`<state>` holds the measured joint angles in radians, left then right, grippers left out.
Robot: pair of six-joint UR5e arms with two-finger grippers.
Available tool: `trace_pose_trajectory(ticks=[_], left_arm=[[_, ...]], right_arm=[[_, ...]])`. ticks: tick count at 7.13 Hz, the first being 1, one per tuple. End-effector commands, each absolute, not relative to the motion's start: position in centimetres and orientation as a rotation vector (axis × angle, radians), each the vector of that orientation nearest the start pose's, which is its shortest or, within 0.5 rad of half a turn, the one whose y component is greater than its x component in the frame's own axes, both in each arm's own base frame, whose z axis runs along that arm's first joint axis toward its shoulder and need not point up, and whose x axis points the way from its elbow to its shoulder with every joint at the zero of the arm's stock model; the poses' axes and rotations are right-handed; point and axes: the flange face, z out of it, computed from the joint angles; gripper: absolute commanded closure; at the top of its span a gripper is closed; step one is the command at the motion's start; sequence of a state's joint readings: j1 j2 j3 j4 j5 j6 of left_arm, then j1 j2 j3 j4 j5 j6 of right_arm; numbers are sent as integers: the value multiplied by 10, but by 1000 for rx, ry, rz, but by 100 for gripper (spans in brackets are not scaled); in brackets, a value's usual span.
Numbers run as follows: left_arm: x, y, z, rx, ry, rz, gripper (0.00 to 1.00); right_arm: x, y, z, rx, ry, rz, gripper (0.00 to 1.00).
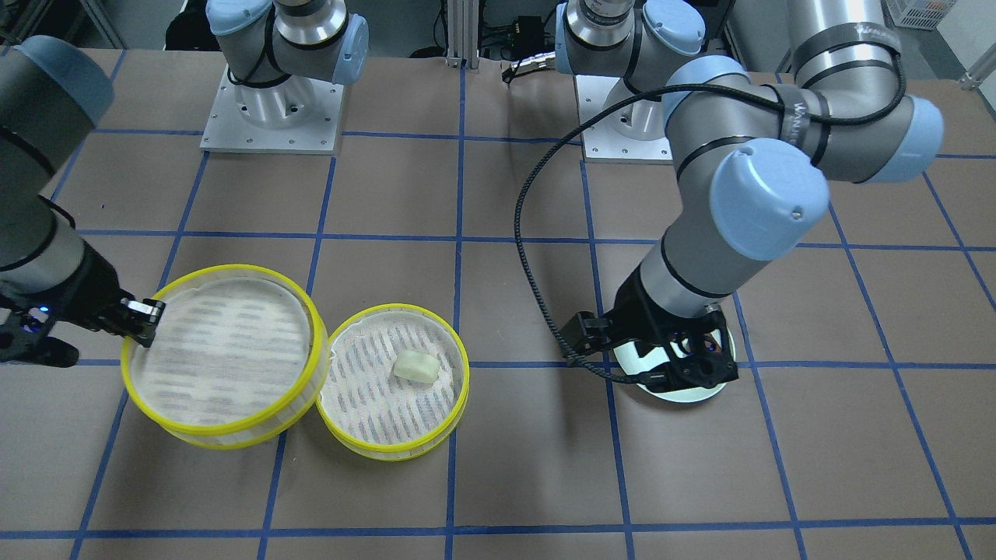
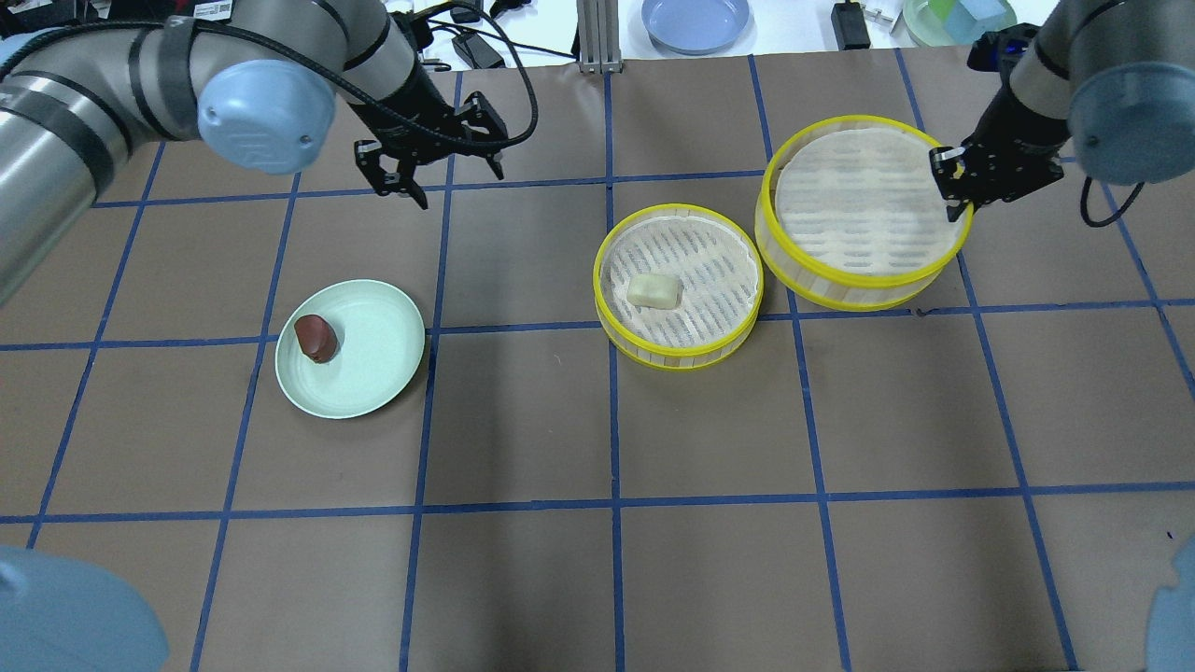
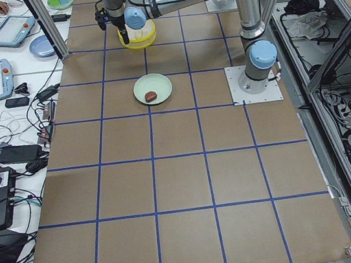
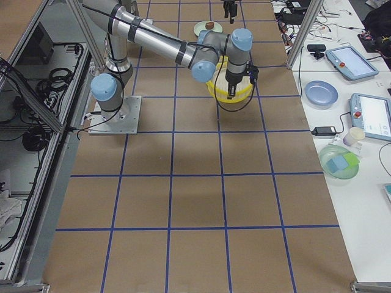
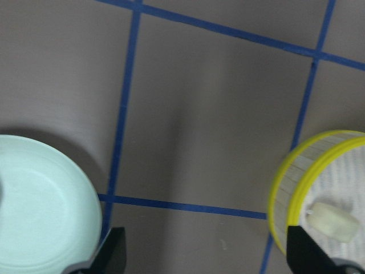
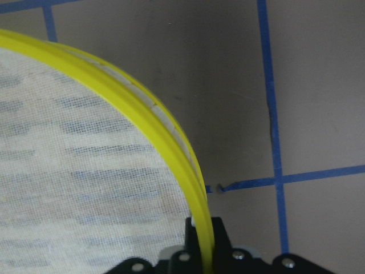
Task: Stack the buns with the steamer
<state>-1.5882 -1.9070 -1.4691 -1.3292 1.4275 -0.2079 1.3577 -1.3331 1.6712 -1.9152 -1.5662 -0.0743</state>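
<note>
Buns lie apart: cream bun (image 2: 652, 290) in one steamer tray (image 2: 674, 351), brown bun (image 2: 316, 338) on the green plate (image 2: 375, 357), likely soft, best pinched gently sidewise. Right tool (image 2: 952, 191) pinches the rim of the empty tray (image 2: 840, 285); left tool (image 2: 448, 179) hangs spread.

The large tray (image 2: 864, 286) and small tray (image 2: 677, 353) have yellow rims and striped white liners. One bun (image 2: 653, 289) is cream-white, the other bun (image 2: 316, 338) reddish-brown.

Plate (image 2: 378, 359) on left of table (image 2: 597, 560) with one bun (image 2: 316, 338) on it, steamer tray (image 2: 679, 357) right of centre holding other bun (image 2: 653, 290), second tray (image 2: 854, 289) just beside it, farther right
</note>
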Motion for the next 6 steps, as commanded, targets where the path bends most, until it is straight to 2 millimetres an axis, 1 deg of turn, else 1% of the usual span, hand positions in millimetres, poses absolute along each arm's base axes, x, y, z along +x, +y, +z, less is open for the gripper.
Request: trace_pose_trajectory(ticks=[1,2,3,4,5,6], left_arm=[[-72,-621,378,-161,3191,46,0],[-33,-616,365,-136,3197,103,0],[-12,-605,336,-121,3207,174,0],[-3,-597,302,-157,3210,263,0],[-5,-591,272,-181,3208,326,0],[-1,-586,245,-159,3198,335,0]], right_arm=[[104,-574,336,272,3136,9,100],[115,-572,334,285,3117,18,100],[126,-572,324,260,3120,44,100],[141,-570,317,271,3122,52,100],[143,-575,310,286,3119,38,100],[145,-582,298,283,3116,12,100]])
